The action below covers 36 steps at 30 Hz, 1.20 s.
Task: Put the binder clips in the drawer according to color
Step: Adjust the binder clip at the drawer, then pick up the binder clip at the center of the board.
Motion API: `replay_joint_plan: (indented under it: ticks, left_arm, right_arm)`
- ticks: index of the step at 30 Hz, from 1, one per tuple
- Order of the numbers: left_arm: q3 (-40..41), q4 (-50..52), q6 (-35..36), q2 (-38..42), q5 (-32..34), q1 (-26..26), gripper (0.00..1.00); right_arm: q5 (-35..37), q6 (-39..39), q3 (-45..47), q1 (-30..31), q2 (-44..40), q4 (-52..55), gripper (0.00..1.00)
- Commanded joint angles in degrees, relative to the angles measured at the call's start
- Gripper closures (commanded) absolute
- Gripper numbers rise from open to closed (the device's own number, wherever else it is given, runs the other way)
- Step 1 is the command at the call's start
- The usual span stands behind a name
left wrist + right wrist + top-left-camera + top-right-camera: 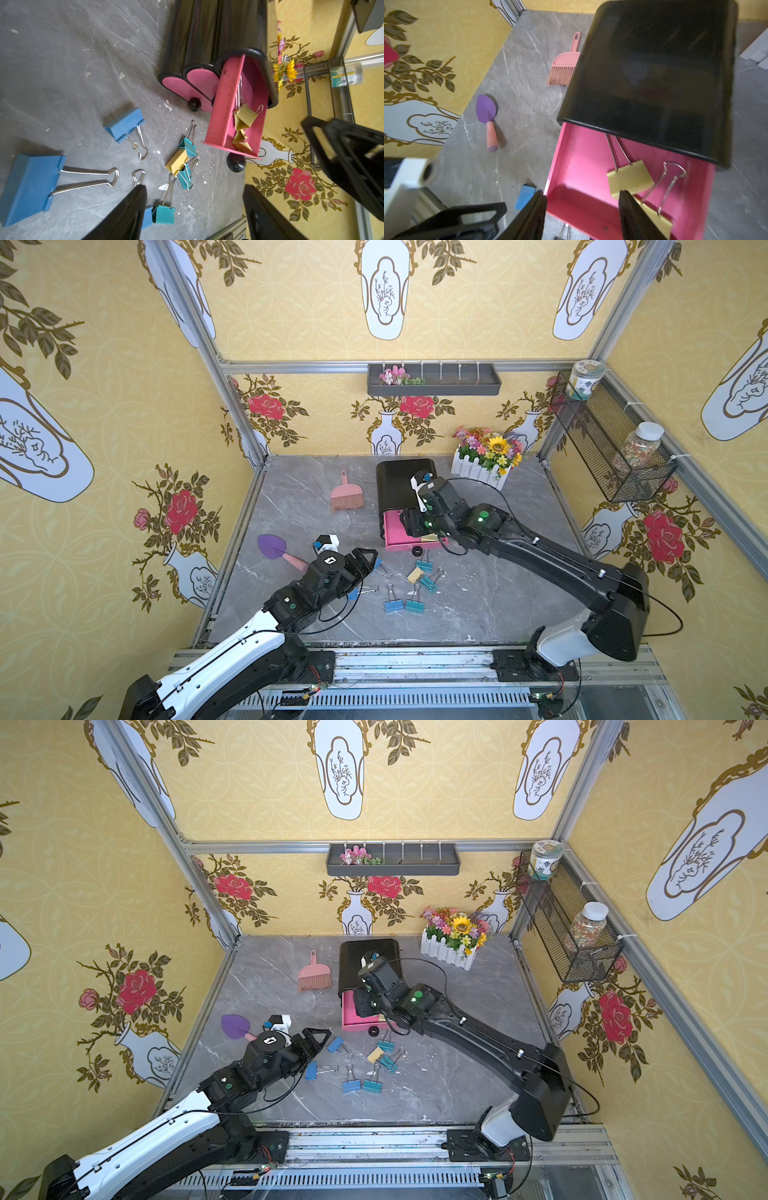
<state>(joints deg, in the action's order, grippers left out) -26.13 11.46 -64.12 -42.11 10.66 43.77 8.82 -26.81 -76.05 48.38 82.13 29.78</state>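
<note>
The black drawer unit [399, 485] stands at the back of the table with its top pink drawer [581, 155] pulled out. Two gold binder clips [629, 178] lie in that drawer. My right gripper [582, 193] hangs open over the drawer's front, one finger just above a gold clip, with nothing between the fingers. Blue [336, 1044], teal [372, 1085] and gold [375, 1054] clips lie loose on the table in front of the unit. My left gripper [195, 187] is open and empty, well above the table by a large blue clip [31, 187] and a teal one [164, 214].
A pink hand brush [347, 495] lies left of the drawer unit and a purple trowel [274, 549] lies near the left wall. A white flower box [486, 460] stands at the back right. A wire rack [615, 448] with jars hangs on the right wall.
</note>
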Motion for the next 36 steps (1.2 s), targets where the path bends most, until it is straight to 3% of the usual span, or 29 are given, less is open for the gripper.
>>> replay_joint_plan:
  ticks: [1,8,12,16,24,30,36]
  left_arm:
    - [0.7,2.0,2.7,-1.0,-2.3,-0.1,0.21]
    - [6.0,-6.8,0.0,-5.4,-7.3,-0.1,0.26]
    - [5.6,-10.5,-0.3,-9.9,-8.8,0.0,0.27]
    - [5.9,-13.8,-0.8,-12.6,-10.1,0.0,0.27]
    - [7.1,-12.8,-2.0,-11.3,-9.9,-0.1,0.27]
    - [8.4,-11.4,-2.9,-8.3,-8.8,-0.1,0.25]
    - [7.9,-10.2,-2.7,-7.6,-8.5,-0.1,0.24]
  right_arm:
    - [5.6,-1.5,6.8,0.2,-7.8,1.7,0.38]
    - [6.7,-13.3,29.0,2.3,-22.1,2.0,0.45]
    - [6.7,-18.7,36.7,4.2,-23.3,-2.4,0.49]
    - [7.9,-18.1,41.8,6.8,-21.1,-10.9,0.50]
    - [8.2,-16.1,40.6,12.4,-8.5,-18.1,0.48]
    - [15.7,-14.4,35.2,18.5,-0.3,-14.1,0.43]
    - [18.9,-14.5,31.3,19.5,6.0,-9.8,0.43]
